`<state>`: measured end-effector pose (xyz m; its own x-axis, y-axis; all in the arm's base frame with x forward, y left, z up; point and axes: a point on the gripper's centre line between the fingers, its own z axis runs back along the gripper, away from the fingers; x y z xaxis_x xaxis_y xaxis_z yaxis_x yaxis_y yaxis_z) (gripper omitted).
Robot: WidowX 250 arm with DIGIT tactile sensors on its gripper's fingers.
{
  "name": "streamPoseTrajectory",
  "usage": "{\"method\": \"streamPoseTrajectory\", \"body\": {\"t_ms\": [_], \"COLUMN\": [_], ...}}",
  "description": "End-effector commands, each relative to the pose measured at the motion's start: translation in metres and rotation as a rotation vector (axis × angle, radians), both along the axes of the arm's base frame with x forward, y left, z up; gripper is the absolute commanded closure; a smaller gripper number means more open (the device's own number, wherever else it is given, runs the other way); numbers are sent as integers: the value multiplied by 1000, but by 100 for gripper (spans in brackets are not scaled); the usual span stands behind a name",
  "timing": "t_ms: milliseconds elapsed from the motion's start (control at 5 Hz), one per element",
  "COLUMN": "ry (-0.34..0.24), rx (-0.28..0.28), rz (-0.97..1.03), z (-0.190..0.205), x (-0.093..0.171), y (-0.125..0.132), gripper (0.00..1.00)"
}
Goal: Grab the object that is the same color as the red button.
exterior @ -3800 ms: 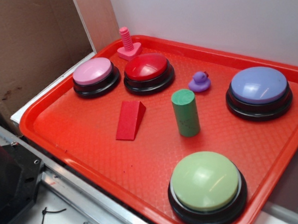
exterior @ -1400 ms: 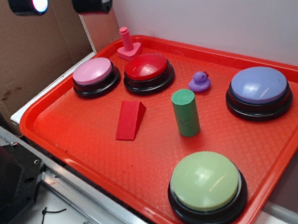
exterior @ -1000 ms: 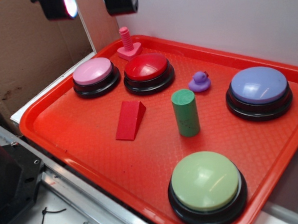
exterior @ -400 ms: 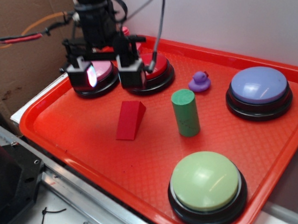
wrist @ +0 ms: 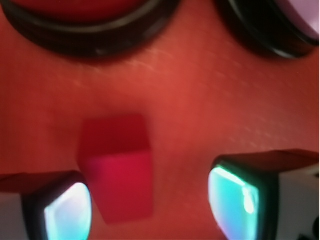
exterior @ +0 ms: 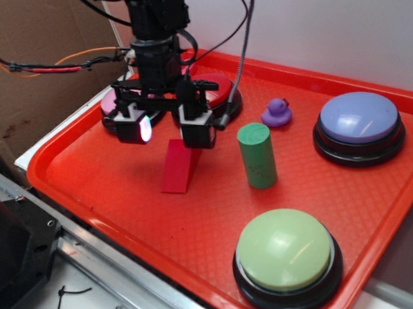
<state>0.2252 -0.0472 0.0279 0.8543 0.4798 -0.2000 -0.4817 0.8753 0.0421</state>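
The red wedge block [exterior: 177, 171] lies on the red tray [exterior: 89, 167], in front of the red button [exterior: 217, 91], which the arm partly hides. My gripper [exterior: 169, 131] is open and hovers just above the wedge's tall end. In the wrist view the wedge [wrist: 120, 175] lies between the two lit pads, close beside the left pad [wrist: 67, 215] and well clear of the right one [wrist: 232, 200]. The red button's black rim [wrist: 85, 35] runs across the top of that view.
A green cylinder [exterior: 257, 155] stands upright right of the wedge. A pink button [exterior: 110, 104] sits behind the gripper; its rim shows in the wrist view [wrist: 270, 30]. A purple duck [exterior: 277, 113], a lavender button [exterior: 359, 126] and a green button [exterior: 287, 257] lie further right.
The arm has come in from the top of the view and moved down and forward, from above the pink and red buttons to just over the wedge. The objects have not moved.
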Motion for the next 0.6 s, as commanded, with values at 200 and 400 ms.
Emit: {"method": "streamPoseTrajectory", "body": {"t_ms": [200,400], "ry": [-2,-33], "rx": [-15,-14], "rz": [25,49], "z": [-30,-12], "x": [7,7], "y": [-5,-1], "gripper": [100,100]}}
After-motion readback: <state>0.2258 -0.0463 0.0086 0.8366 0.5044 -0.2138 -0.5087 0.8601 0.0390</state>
